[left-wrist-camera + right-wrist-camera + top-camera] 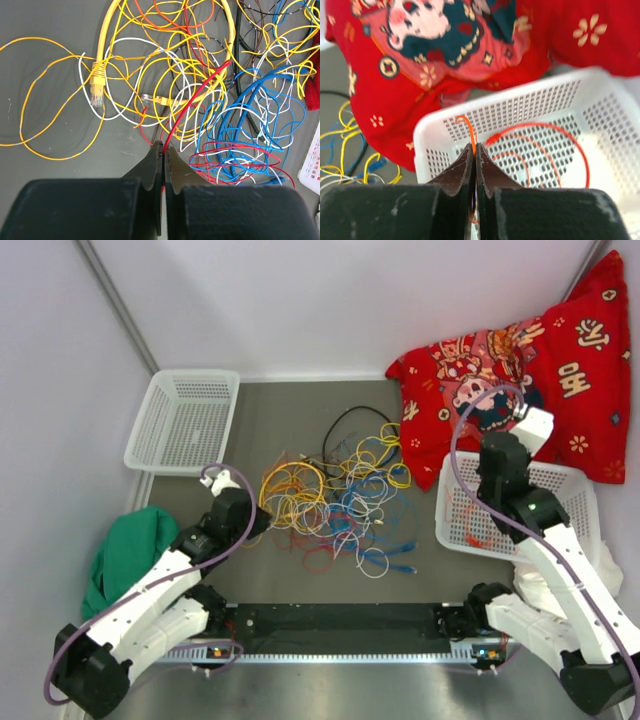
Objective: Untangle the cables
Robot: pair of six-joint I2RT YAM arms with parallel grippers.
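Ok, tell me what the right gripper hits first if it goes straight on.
Probably the perforated wall of the white basket: the right gripper, shut on an orange cable, points into it. Depth is unclear.

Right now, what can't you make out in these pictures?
- Left wrist view: where the red cable pinched in the left gripper ends; the cable tangle swallows it.
- Right wrist view: the orange cable and its lower end, hidden inside the shut right gripper.
- Top view: part of the green cloth, covered by the left arm.
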